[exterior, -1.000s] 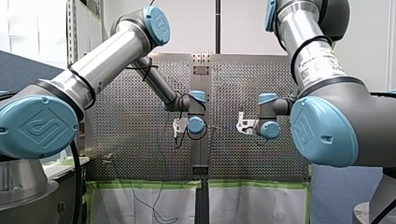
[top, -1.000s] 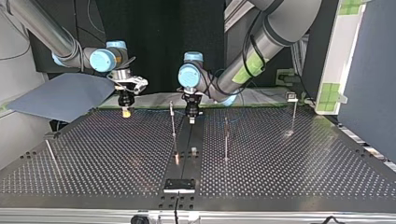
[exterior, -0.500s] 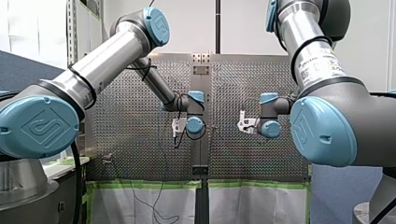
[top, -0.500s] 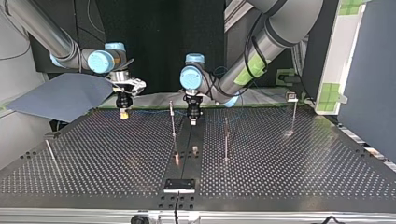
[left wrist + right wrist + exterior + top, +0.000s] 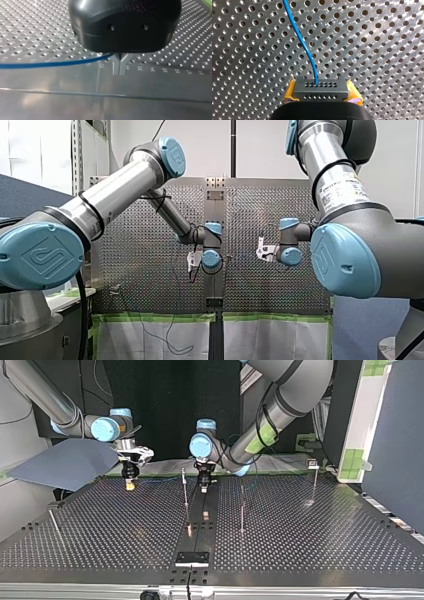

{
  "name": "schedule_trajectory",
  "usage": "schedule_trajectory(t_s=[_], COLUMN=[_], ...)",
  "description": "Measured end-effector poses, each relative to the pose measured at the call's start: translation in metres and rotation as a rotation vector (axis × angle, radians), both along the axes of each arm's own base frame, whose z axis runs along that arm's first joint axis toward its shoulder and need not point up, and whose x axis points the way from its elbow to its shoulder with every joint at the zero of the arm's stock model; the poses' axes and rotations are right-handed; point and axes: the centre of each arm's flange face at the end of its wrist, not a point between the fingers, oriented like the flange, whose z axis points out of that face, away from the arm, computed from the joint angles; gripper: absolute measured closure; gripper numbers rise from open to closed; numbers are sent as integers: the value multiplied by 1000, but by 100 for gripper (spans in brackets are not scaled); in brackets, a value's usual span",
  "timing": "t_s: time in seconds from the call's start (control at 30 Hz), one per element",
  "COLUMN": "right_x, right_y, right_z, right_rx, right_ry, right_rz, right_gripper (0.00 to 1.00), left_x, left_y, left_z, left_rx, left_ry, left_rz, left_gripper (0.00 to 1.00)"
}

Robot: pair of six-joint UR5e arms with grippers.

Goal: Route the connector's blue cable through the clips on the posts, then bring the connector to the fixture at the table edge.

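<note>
Lower than before in the front view, my left gripper nears, in the top view, the slim metal post for clipping. Left wrist: its fingers pinch the thin blue cable. Right wrist: my right gripper clamps the grey connector block.

Perforated table with thin posts

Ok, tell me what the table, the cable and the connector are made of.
The table: bare metal, likely aluminium, going by the brushed swirl marks and bright glints around its holes. The cable: smooth blue sheath, probably plastic insulation, since it curves freely. The connector: matte dark grey block with two rows of small holes. It could be plastic or coated metal; I cannot tell which.
</note>
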Motion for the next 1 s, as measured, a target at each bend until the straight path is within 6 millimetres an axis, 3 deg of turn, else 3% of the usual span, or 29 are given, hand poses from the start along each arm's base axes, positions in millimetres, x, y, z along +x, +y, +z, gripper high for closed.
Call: schedule_trajectory(t_s=[0.3, 0.67, 1.0], right_x=[0, 8, 9], right_y=[-8, -18, -35], right_z=[-4, -42, -35], right_rx=[3, 44, 35], right_ry=[4, 26, 23], right_rz=[0, 14, 12], right_gripper=[100, 100, 100], left_x=[17, 22, 23], left_y=[-3, 4, 4], left_z=[13, 14, 14], left_rx=[-23, -20, -17], left_ry=[-26, -27, -27], left_rz=[13, 27, 26], left_gripper=[100, 100, 100])
